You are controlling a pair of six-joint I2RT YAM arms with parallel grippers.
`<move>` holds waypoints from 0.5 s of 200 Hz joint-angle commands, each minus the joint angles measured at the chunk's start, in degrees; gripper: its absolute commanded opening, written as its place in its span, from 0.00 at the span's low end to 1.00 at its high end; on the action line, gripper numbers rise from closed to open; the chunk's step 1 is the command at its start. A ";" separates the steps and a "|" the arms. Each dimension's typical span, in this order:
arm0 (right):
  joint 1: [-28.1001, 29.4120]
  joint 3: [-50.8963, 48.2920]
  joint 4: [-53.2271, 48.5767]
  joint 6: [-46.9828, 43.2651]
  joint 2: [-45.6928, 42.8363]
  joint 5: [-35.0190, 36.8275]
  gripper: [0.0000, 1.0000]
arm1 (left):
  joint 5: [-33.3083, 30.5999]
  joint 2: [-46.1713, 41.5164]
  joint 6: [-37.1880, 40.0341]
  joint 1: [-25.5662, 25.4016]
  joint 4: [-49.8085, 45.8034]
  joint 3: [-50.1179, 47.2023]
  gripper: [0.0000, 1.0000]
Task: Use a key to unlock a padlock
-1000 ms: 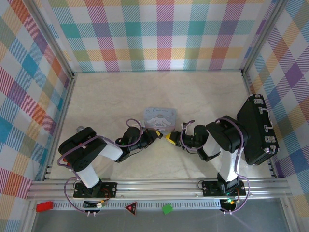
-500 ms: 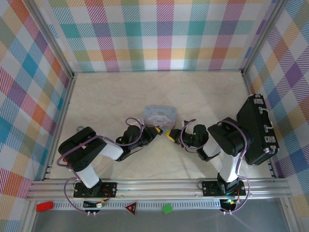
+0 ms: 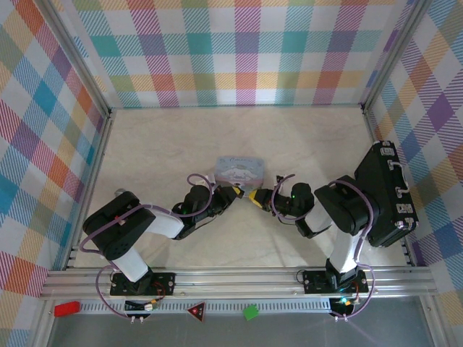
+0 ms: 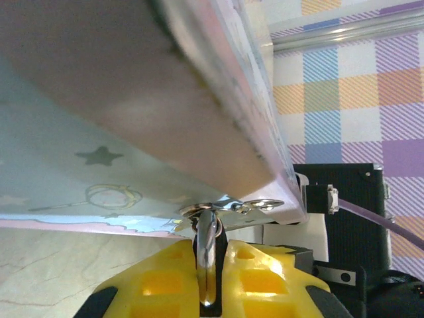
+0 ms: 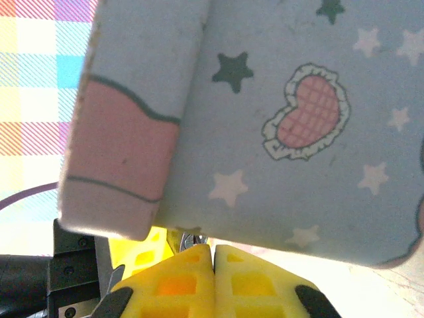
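The light-blue cartoon tin (image 3: 241, 169) stands at the table's middle, and both grippers meet at its near edge. My left gripper (image 3: 235, 194) is shut on the padlock (image 4: 207, 262), a shiny curved metal piece clamped between its yellow fingers (image 4: 265, 281) and hooked to the tin's silvery hasp (image 4: 260, 206). The tin (image 4: 119, 152) looms tilted just above. My right gripper (image 3: 252, 196) is shut, its fingertips (image 5: 199, 255) right under the tin's (image 5: 278, 152) lower edge. A small silvery bit (image 5: 192, 237) shows at those tips. Whether that is the key I cannot tell.
A black case (image 3: 387, 194) lies at the right side of the table, beside the right arm. Checked walls enclose the table on three sides. An aluminium rail (image 3: 231, 280) runs along the near edge, behind the arm bases.
My right gripper has moved up and a little farther away, staying beside the left gripper at the tin's front. The tin has shifted slightly away.
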 commanded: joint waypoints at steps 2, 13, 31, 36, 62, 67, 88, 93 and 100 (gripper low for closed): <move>0.93 1.67 1.12 -2.47 -2.11 1.52 0.00 | 8.86 -2.75 -2.24 -2.77 9.24 3.54 0.00; 0.89 2.03 1.26 -2.37 -2.22 1.61 0.00 | 9.23 -2.78 -2.36 -2.75 9.18 4.01 0.00; 1.02 2.37 1.27 -2.87 -3.15 1.34 0.00 | 9.30 -3.07 -2.22 -2.81 8.59 4.22 0.00; 1.10 2.46 1.27 -3.09 -3.63 1.26 0.00 | 9.30 -3.16 -2.10 -2.83 8.37 4.21 0.00; 1.34 2.52 1.27 -4.35 -6.10 0.92 0.00 | 9.30 -2.96 -1.78 -2.81 7.96 4.13 0.00; 1.45 2.63 1.26 -4.65 -6.35 0.75 0.00 | 9.42 -2.79 -1.81 -2.81 8.17 4.28 0.00; 1.59 2.99 1.27 -5.52 -6.66 -0.22 0.00 | 10.13 -2.23 -2.36 -2.89 8.82 4.74 0.00; 1.55 3.03 1.20 -5.61 -6.64 -0.25 0.00 | 10.30 -2.17 -2.43 -2.83 9.09 4.81 0.00; 1.56 3.07 1.24 -5.78 -6.55 -0.48 0.00 | 10.63 -2.15 -2.50 -2.83 9.30 4.91 0.00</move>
